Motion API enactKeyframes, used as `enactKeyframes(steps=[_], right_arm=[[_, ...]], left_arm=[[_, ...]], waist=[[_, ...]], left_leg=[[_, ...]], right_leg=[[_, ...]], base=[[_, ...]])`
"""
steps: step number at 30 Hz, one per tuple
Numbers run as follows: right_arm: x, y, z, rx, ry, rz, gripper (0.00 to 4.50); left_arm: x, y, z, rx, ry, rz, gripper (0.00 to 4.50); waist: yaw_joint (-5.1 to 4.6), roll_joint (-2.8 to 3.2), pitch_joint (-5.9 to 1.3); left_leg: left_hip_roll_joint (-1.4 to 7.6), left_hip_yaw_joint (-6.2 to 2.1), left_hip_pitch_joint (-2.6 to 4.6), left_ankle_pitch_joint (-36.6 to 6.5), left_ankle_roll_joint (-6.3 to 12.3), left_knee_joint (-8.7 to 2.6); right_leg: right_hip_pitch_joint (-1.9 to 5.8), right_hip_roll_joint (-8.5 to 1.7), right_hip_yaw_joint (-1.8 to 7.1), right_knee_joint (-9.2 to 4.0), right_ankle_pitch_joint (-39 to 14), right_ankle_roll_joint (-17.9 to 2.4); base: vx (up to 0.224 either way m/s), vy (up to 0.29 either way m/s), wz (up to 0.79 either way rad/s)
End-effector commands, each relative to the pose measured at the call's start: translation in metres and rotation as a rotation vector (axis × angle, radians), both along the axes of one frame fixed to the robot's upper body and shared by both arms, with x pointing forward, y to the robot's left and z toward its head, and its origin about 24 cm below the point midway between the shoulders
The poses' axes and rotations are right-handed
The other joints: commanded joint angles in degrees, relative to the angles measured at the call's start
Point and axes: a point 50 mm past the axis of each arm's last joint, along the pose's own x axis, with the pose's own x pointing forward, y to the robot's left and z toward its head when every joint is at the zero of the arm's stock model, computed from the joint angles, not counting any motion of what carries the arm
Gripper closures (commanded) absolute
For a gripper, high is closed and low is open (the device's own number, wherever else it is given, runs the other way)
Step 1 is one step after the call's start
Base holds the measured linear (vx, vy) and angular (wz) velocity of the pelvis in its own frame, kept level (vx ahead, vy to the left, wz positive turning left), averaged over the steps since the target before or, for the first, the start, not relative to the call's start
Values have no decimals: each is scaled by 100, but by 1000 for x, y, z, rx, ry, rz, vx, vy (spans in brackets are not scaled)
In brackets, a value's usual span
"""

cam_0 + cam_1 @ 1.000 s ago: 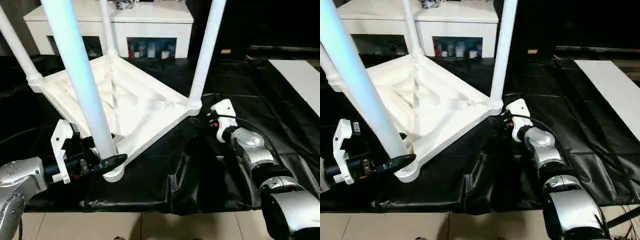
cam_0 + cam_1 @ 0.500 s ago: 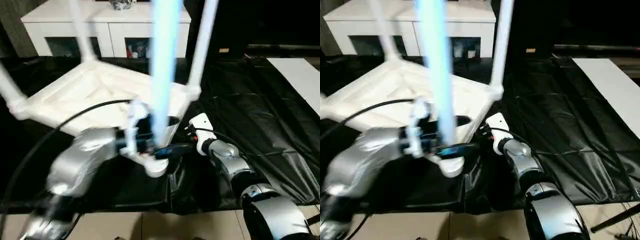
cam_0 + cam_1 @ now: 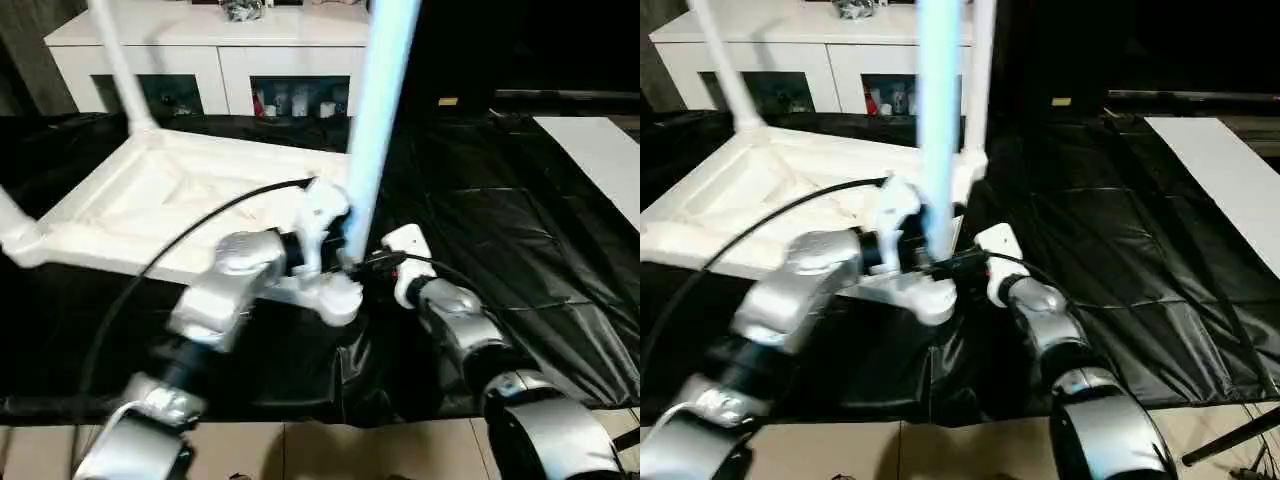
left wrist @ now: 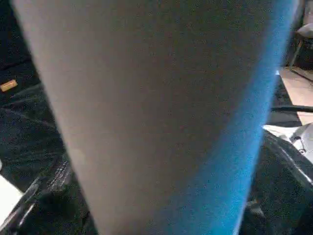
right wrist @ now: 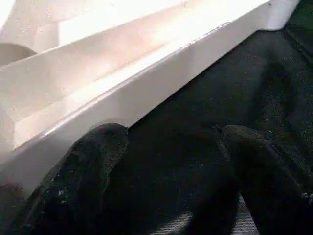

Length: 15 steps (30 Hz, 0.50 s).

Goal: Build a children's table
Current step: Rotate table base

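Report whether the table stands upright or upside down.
Upside down: the table top lies on the black sheet, legs pointing up.

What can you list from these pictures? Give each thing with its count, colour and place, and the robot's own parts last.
White plastic rectangular table top: one, upside down on the black sheet, left of centre.
Tapered white tube legs: four in view, standing up from corner sockets; near one, left edge, far left, far right.
Crinkled black plastic sheet: one, covering the work table.
White cabinet with glass doors: one, behind the table.
Flat white panel: one, far right.
Left gripper: one, black fingers, around the near leg's base.
Right gripper: one, black fingers, open at the table top's edge.
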Motion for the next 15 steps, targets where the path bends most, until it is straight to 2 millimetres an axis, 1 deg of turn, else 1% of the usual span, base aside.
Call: enactKeyframes(steps=[1,2,3,6,7,8,9,10,11,12,13,15], right_arm=[[-2,24,10,34,-57,126,70],[-2,23,9,31,-58,124,70],[0,18,10,18,-66,94,70],[5,0,14,5,-84,7,70],[6,-6,17,11,-93,-7,70],[8,-13,20,18,-102,-22,70],[9,-22,24,22,-110,-36,70],[10,-24,24,22,-112,-39,70],[10,-29,27,18,-119,-37,70],[10,-36,29,7,-127,-27,70],[10,-39,31,0,-129,-20,70],[8,-51,34,-46,-135,26,70]], left_arm=[[-4,-26,1,11,-18,-68,4],[-4,-30,0,1,-17,-74,4],[-3,-31,-1,8,-29,-65,4],[4,-24,-6,58,-62,-26,4],[6,-19,-7,73,-64,-24,4],[6,-12,-9,88,-58,-32,4],[6,-4,-10,99,-45,-53,4],[5,-3,-10,101,-42,-60,4],[5,4,-12,119,-37,-64,4],[4,12,-16,147,-31,-70,4],[4,16,-18,162,-27,-75,4],[3,33,-25,198,7,-90,4]], waist=[[12,105,-439],[16,96,-438],[25,132,-446],[9,104,-452],[13,108,-447],[12,95,-444],[15,82,-447],[25,88,-445],[29,96,-440],[44,114,-432],[47,132,-430],[42,151,-423]], left_leg=[[161,-70,99,-1488,250,-448],[162,-69,100,-1505,257,-451],[166,-85,94,-1498,262,-453],[162,-76,97,-1527,297,-447],[160,-82,83,-1515,324,-448],[163,-76,86,-1510,349,-449],[151,-69,74,-1431,409,-435],[156,-65,68,-1348,468,-426],[157,-60,68,-1332,483,-424],[158,-55,78,-1342,485,-422],[166,-59,81,-1384,458,-430],[167,-59,90,-1455,401,-438]], right_leg=[[330,-246,178,-383,-764,-1610],[334,-244,176,-383,-766,-1617],[347,-256,172,-365,-736,-1627],[349,-259,171,-381,-759,-1615],[364,-269,169,-385,-804,-1606],[358,-266,170,-390,-823,-1594],[369,-273,173,-382,-853,-1588],[364,-279,176,-383,-896,-1587],[354,-278,176,-387,-945,-1585],[342,-277,170,-403,-1093,-1562],[340,-271,163,-407,-1211,-1527],[325,-258,157,-413,-1342,-1489]], base=[[0,0,0],[0,0,0],[0,0,0],[0,0,0],[0,0,0],[0,0,0],[0,0,0],[0,0,0],[0,0,0],[0,0,0],[0,0,0],[0,0,0]])
